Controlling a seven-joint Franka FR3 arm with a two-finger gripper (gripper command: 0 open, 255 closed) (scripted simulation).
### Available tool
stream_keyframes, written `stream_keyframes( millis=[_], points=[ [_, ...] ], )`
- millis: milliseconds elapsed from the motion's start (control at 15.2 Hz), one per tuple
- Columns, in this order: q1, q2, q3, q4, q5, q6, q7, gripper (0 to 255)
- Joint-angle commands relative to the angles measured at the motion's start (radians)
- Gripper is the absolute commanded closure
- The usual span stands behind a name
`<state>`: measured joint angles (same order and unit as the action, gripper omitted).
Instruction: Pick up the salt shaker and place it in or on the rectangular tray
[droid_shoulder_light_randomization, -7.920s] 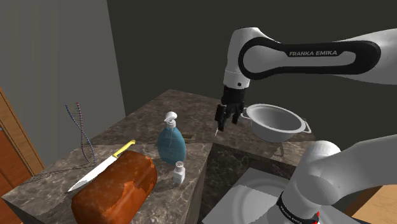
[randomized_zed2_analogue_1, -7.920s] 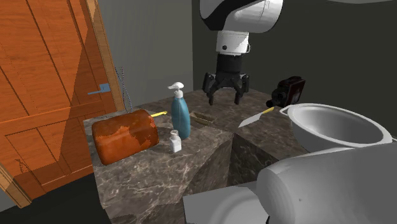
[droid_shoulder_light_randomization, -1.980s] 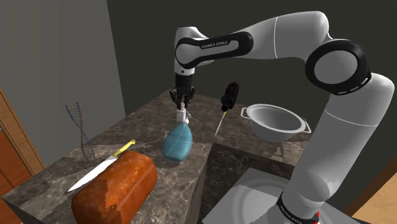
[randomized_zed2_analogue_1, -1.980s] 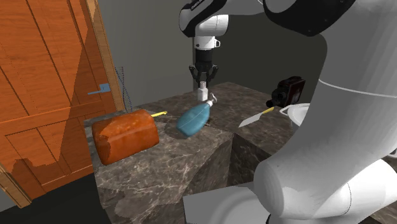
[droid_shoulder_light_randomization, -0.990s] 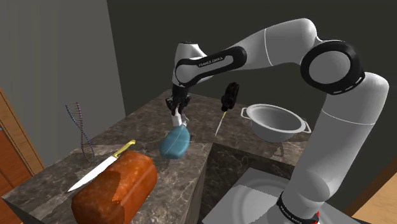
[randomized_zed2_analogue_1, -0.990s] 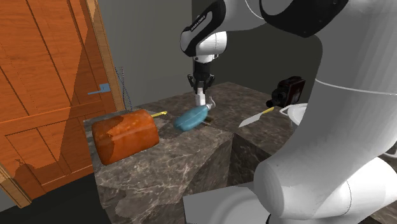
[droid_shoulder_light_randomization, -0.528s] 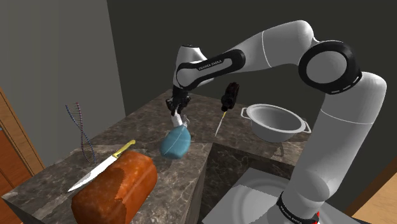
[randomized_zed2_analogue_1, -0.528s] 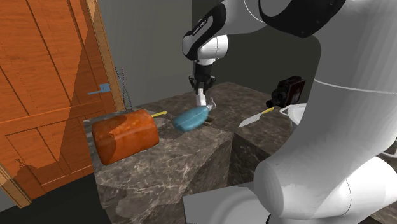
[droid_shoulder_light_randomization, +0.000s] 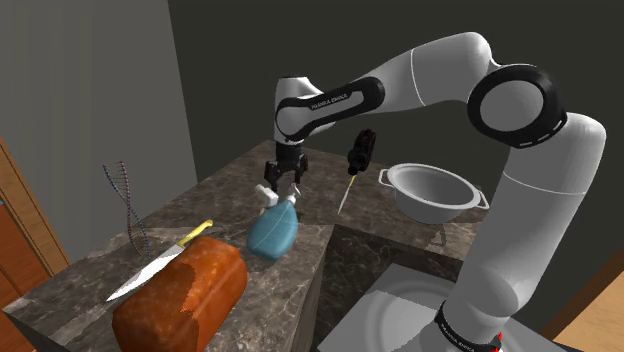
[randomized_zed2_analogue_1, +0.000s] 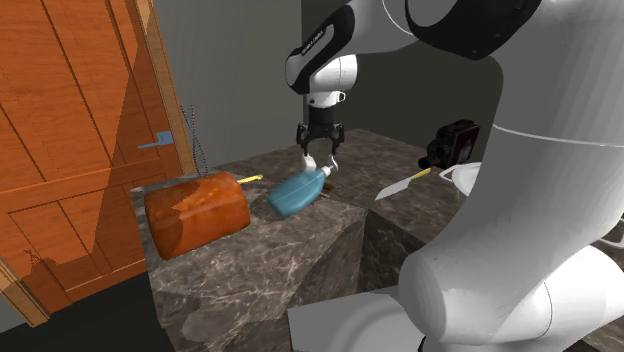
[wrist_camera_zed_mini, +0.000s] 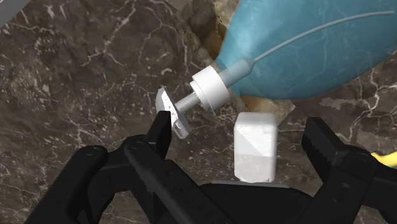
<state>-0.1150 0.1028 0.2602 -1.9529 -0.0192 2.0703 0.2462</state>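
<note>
Since half a second ago the gripper has let go: its black fingers, then pinched close together, now stand spread wide. The blue spray bottle has also slid a little toward the loaf on the dark marbled counter. From the wrist camera, the small white salt shaker sits in the gap between the two fingers, with neither touching it, just beside the bottle's white pump neck. One fingertip is right up against the bottle's nozzle. A tan patch peeks out from under the bottle's body; it may be the tray, though I can't say for sure from here, nor whether the shaker rests on it or on the stone. The bottle lies on its side. In the shoulder view, a yellow-handled knife lies beside the loaf, and a white two-handled bowl stands well apart to the right.
</note>
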Motion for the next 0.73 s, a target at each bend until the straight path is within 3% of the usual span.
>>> stream_keyframes(
  millis=[0, 132, 660],
  points=[
    [0.003, -0.024, 0.003, 0.017, 0.005, -0.043, 0.004, 0],
    [0.002, -0.040, 0.003, 0.058, 0.010, -0.100, 0.001, 0],
    [0.002, -0.040, 0.003, 0.058, 0.010, -0.100, 0.001, 0]
  ],
)
